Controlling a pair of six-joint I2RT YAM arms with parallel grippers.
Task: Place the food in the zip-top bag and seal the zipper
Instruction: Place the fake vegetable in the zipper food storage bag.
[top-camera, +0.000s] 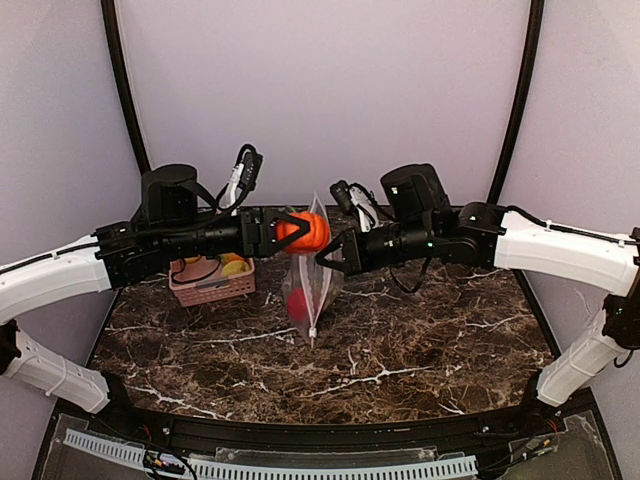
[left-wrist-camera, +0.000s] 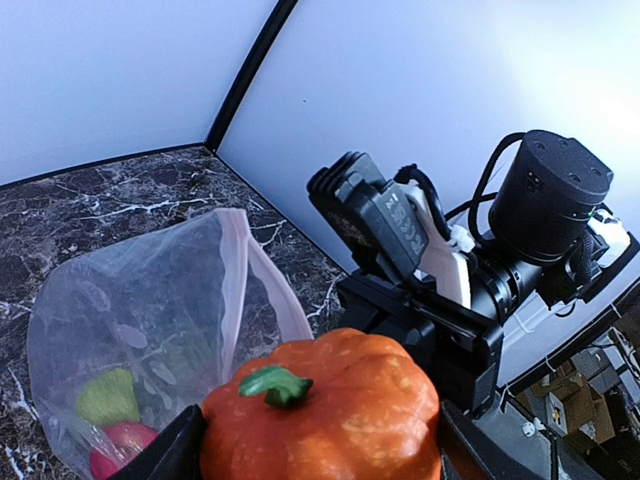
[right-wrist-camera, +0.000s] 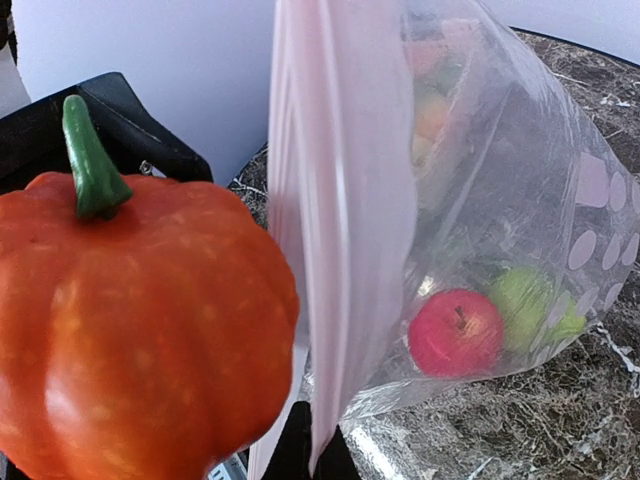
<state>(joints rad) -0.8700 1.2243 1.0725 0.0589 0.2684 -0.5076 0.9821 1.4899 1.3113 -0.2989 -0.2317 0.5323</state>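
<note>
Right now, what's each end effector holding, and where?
Left end effector: pumpkin, by its sides. Right end effector: bag, pinched at its pink mouth edge.

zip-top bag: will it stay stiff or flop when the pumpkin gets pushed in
Probably floppy: the zip-top bag looks crinkled and sagging, pinched at one edge by the right end effector. It likely swings or folds if the pumpkin presses its side. The red apple and green fruit at the bottom may steady it slightly.
</note>
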